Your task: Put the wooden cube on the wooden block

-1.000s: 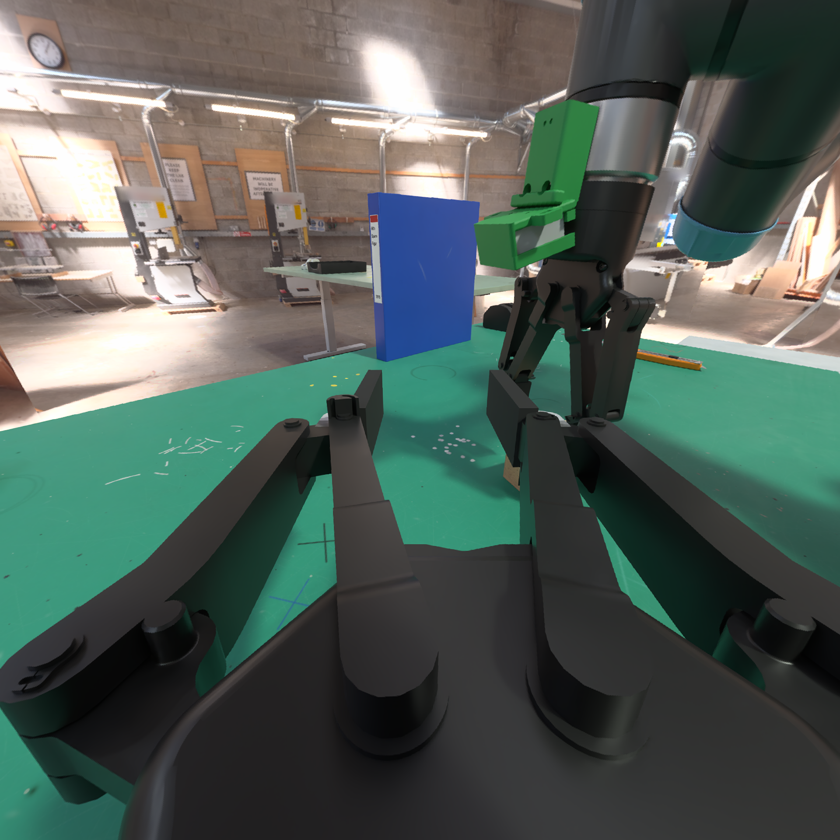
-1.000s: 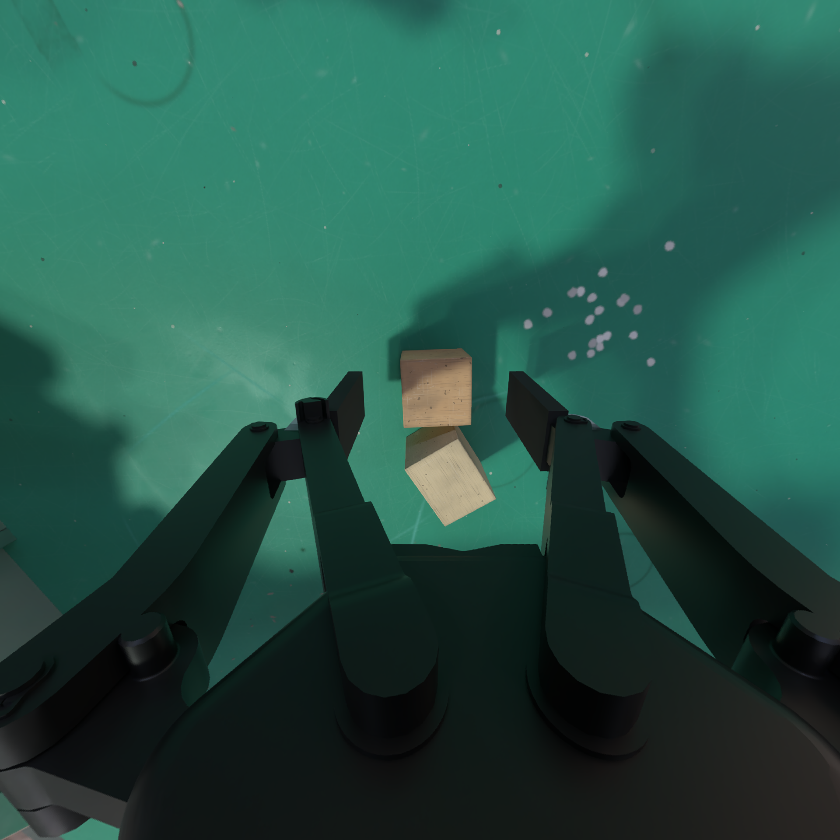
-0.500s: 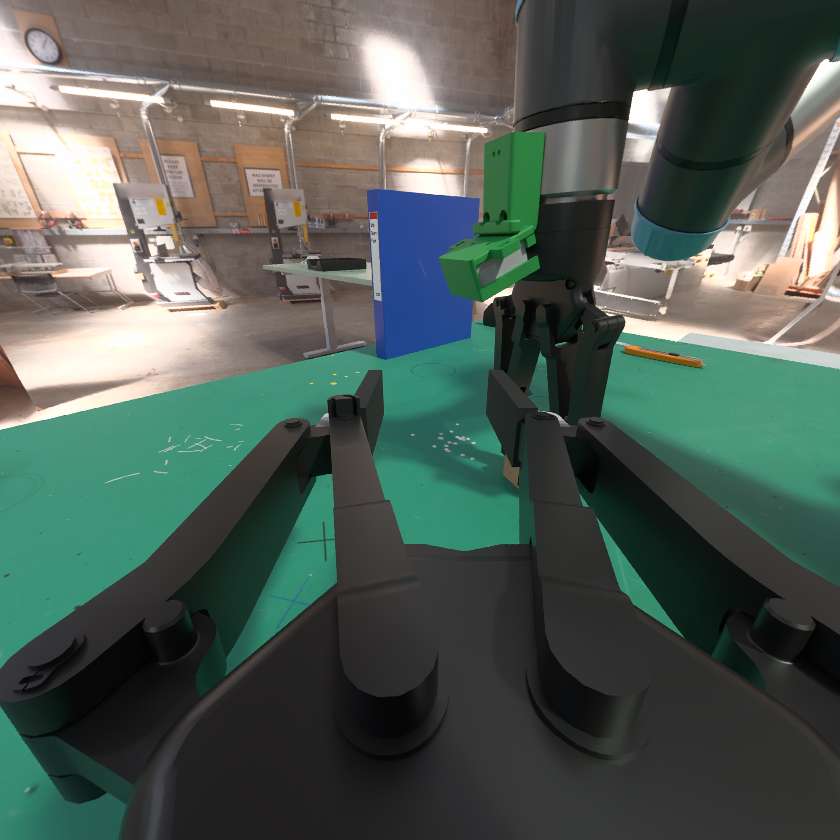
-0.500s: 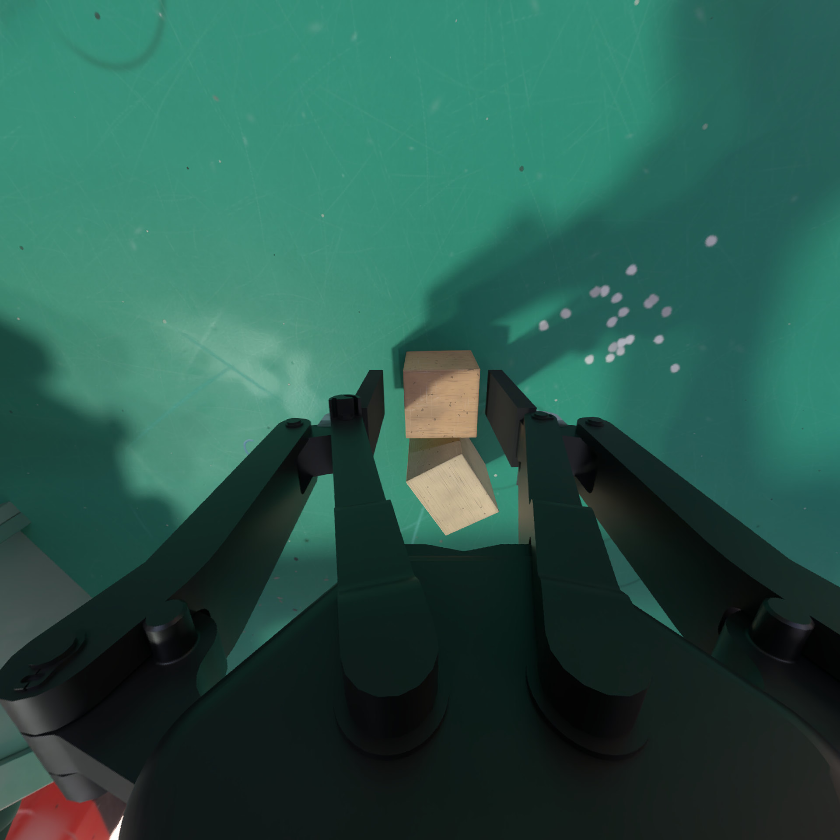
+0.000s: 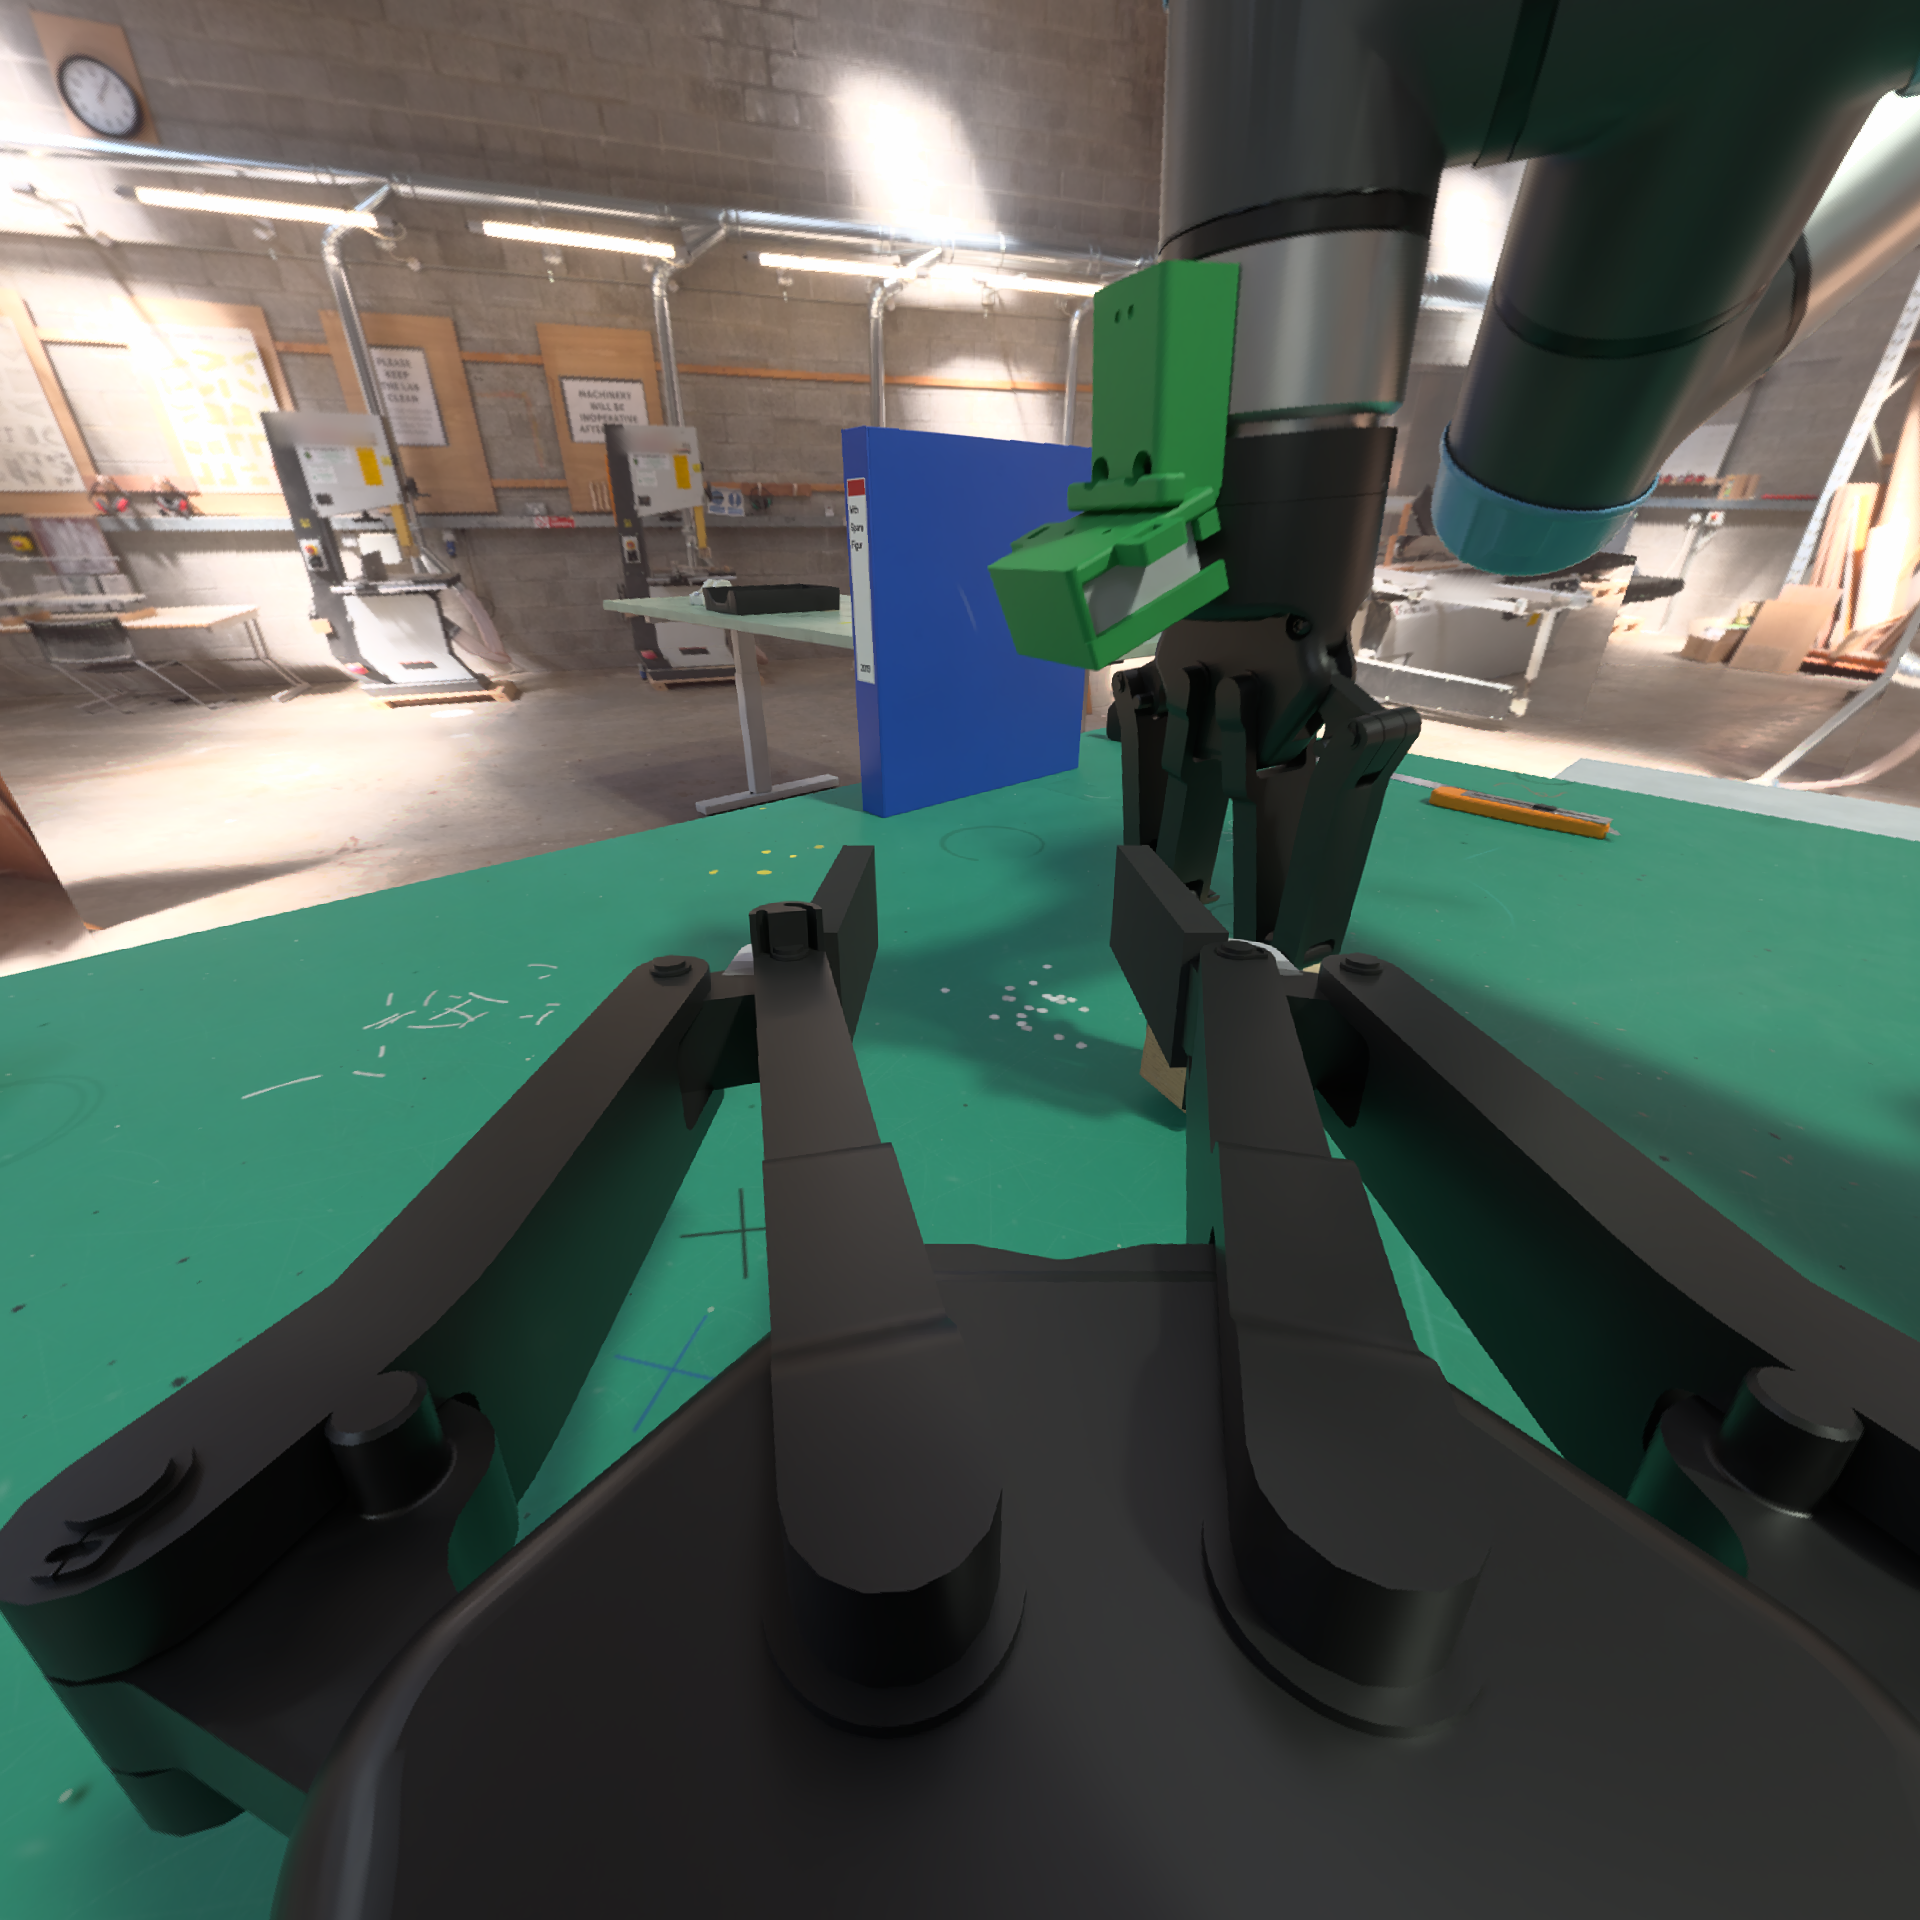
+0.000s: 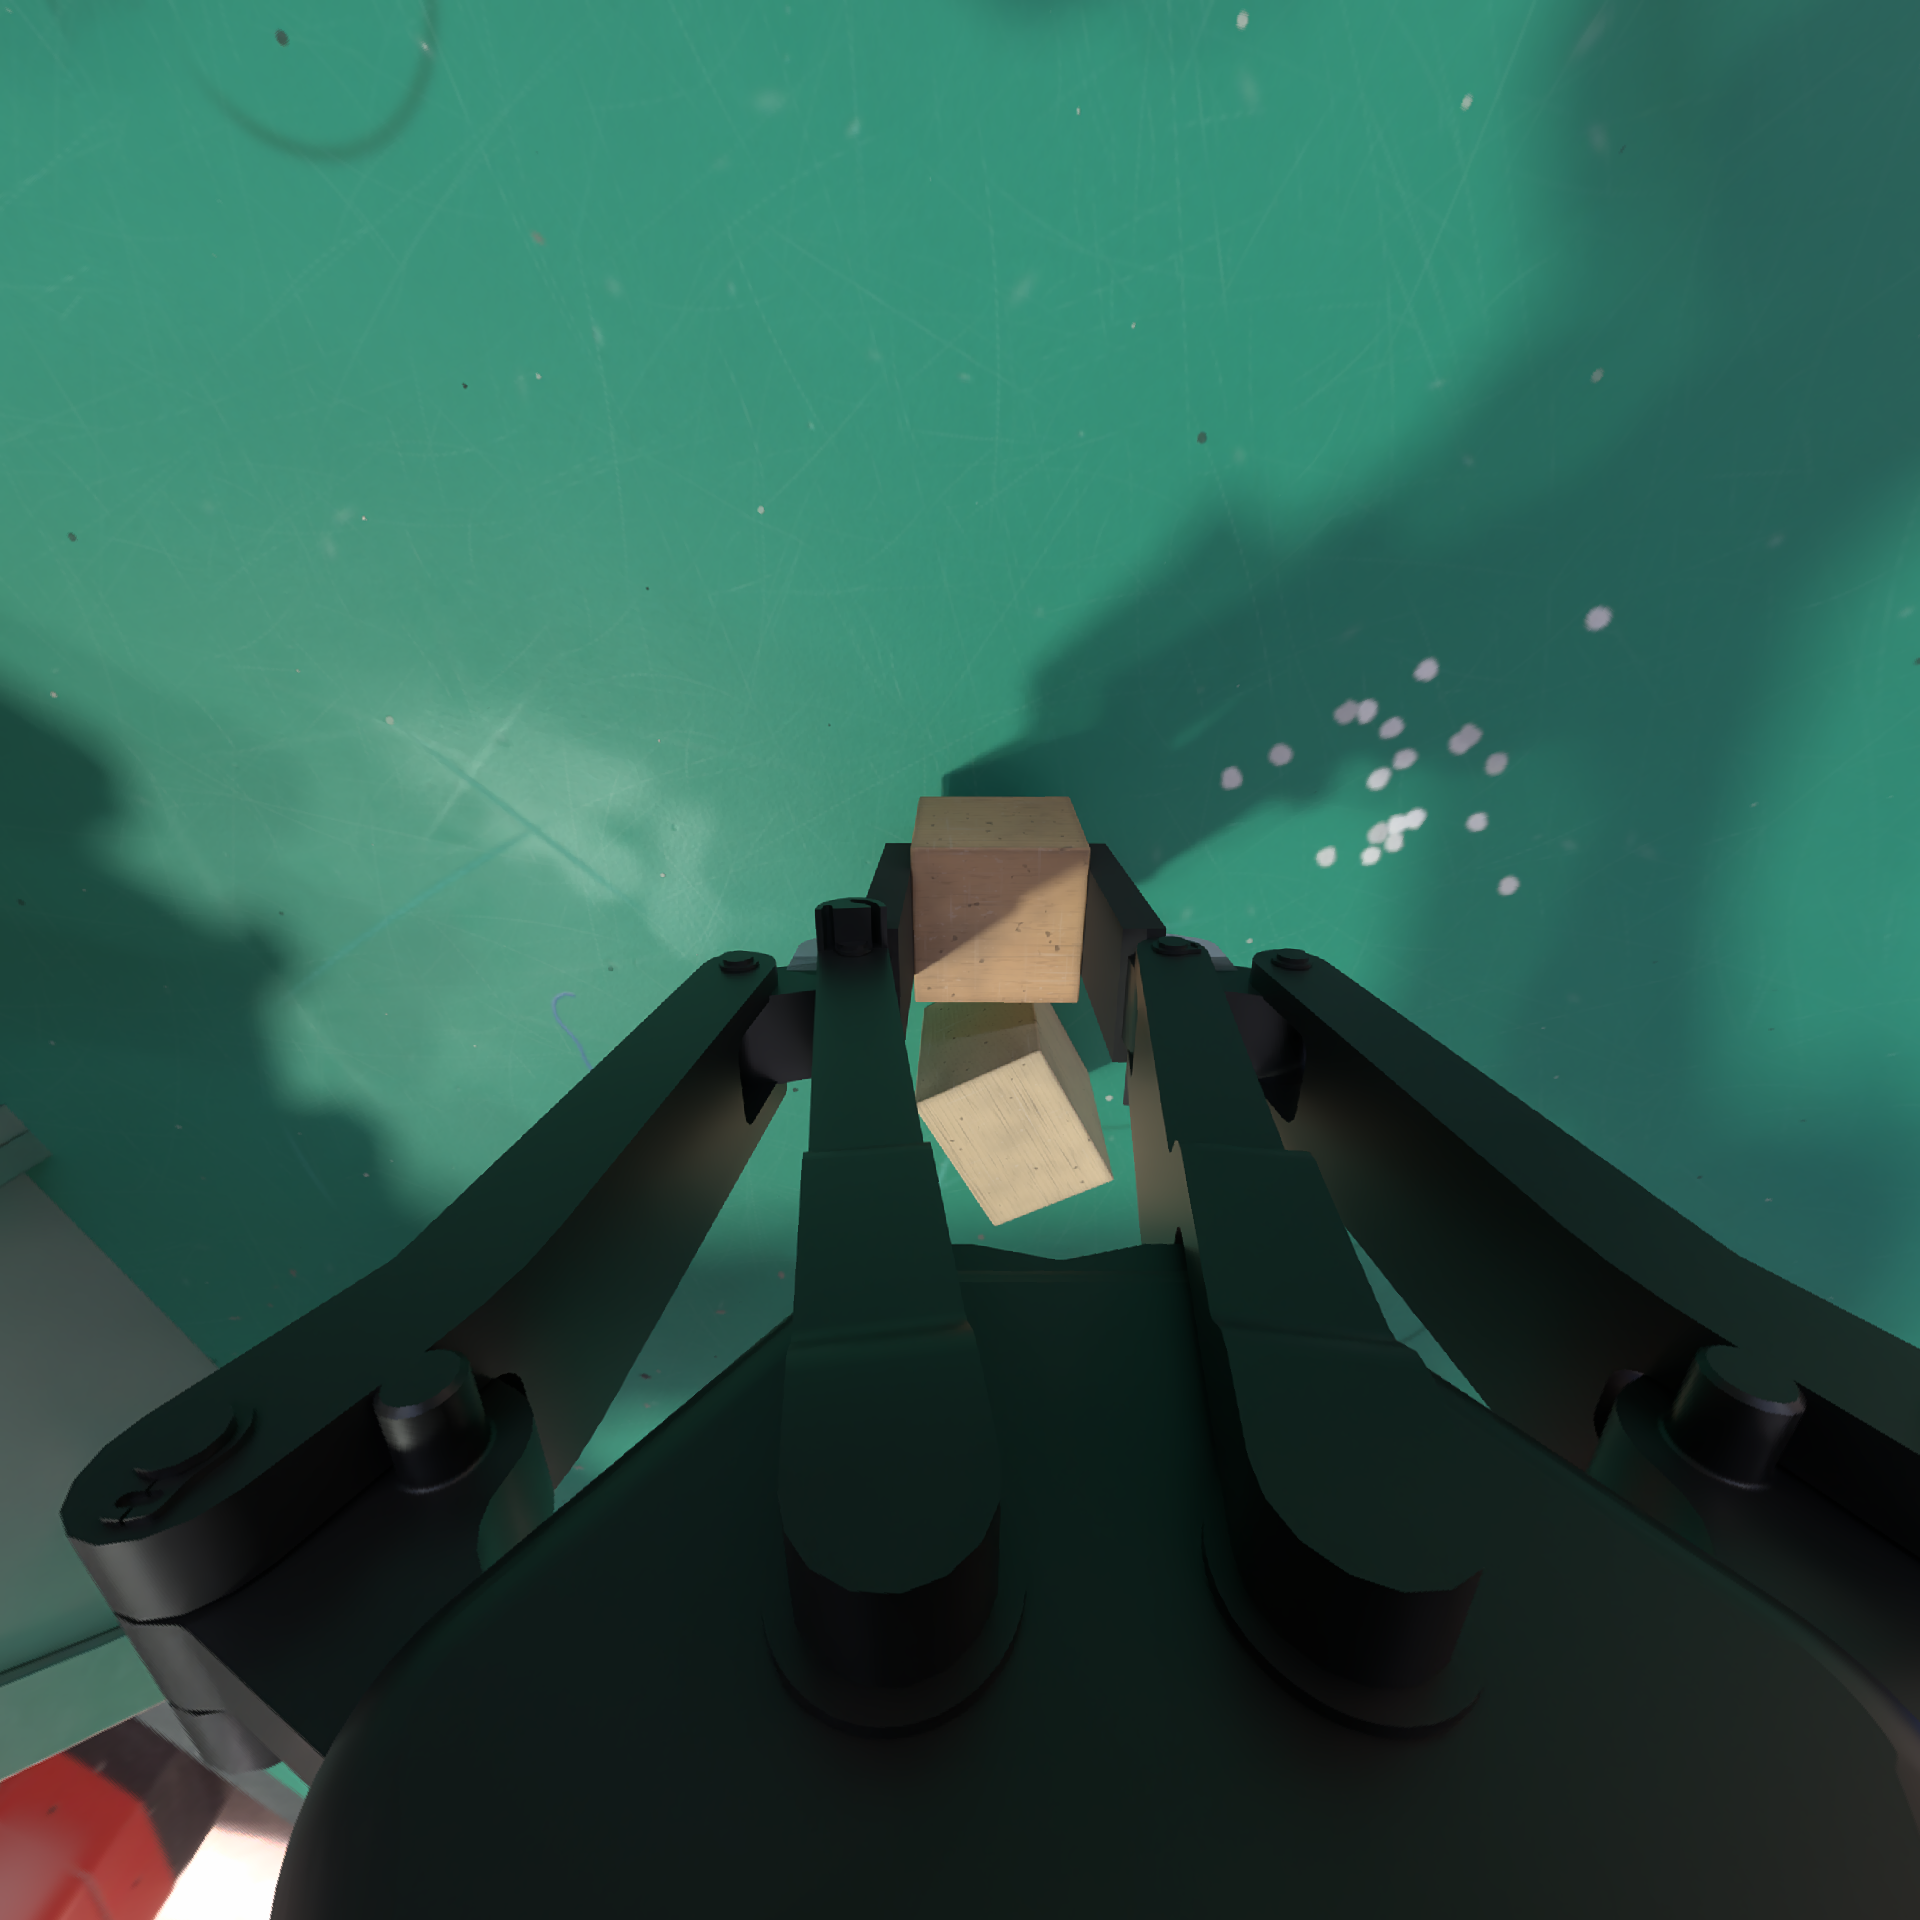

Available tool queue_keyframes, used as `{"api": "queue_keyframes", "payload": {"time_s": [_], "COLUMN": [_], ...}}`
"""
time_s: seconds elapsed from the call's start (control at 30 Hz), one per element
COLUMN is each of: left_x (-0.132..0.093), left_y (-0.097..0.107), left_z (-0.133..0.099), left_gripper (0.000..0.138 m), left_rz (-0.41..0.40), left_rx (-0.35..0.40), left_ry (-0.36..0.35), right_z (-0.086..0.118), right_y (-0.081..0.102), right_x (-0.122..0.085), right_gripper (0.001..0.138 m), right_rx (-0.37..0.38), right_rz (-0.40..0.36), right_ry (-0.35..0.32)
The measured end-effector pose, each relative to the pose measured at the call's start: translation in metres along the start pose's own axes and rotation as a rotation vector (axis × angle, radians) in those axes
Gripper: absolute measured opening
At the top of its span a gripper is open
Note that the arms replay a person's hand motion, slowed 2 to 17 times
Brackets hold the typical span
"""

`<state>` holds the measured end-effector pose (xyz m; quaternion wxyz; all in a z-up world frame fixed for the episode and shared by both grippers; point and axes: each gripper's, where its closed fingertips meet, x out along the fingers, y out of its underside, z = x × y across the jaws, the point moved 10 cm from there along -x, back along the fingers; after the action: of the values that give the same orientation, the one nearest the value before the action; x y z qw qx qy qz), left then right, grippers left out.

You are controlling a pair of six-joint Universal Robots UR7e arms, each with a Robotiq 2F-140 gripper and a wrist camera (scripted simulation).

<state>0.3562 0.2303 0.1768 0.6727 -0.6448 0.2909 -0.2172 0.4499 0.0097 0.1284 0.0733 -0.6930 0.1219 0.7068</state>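
My right gripper [image 6: 1000, 883] is shut on the tan wooden cube [image 6: 997, 925], one finger on each side face. A paler wooden block [image 6: 1013, 1138] lies on the green mat [image 6: 727, 416] just behind the cube, turned at an angle to it. In the left wrist view the right gripper [image 5: 1247, 914] points straight down at the mat, and a sliver of wood [image 5: 1164, 1070] shows behind my left gripper's right finger. My left gripper [image 5: 997, 904] is open and empty, low over the mat, short of the right gripper.
A blue binder [image 5: 966, 613] stands upright at the table's far edge. A yellow tool [image 5: 1517, 810] lies at the far right. White specks [image 6: 1392, 769] dot the mat beside the cube. A grey object [image 6: 62, 1351] and something red [image 6: 62, 1839] sit at the left edge.
My right gripper's fingers have closed from wide open onto the wooden cube, and the arm has come lower. My left gripper has not moved.
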Motion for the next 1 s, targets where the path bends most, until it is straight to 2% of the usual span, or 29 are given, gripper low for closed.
{"api": "queue_keyframes", "payload": {"time_s": [0.27,0.5,0.73,1.0], "left_x": [0.0,0.001,0.003,0.005], "left_y": [0.001,0.001,0.002,0.003], "left_z": [0.0,0.0,-0.001,-0.003], "left_gripper": [0.06,0.06,0.061,0.061], "left_rz": [0.004,0.008,0.012,0.016], "left_rx": [0.001,0.0,-0.001,0.002], "left_ry": [-0.002,-0.001,0.005,0.01], "right_z": [0.0,-0.004,-0.006,-0.008], "right_y": [0.004,0.019,0.045,0.069], "right_x": [-0.026,-0.056,-0.075,-0.076], "right_gripper": [0.04,0.04,0.04,0.04], "right_rx": [-0.05,-0.099,-0.188,-0.291], "right_rz": [-0.101,-0.173,-0.165,-0.118], "right_ry": [0.02,0.069,0.096,0.1]}}
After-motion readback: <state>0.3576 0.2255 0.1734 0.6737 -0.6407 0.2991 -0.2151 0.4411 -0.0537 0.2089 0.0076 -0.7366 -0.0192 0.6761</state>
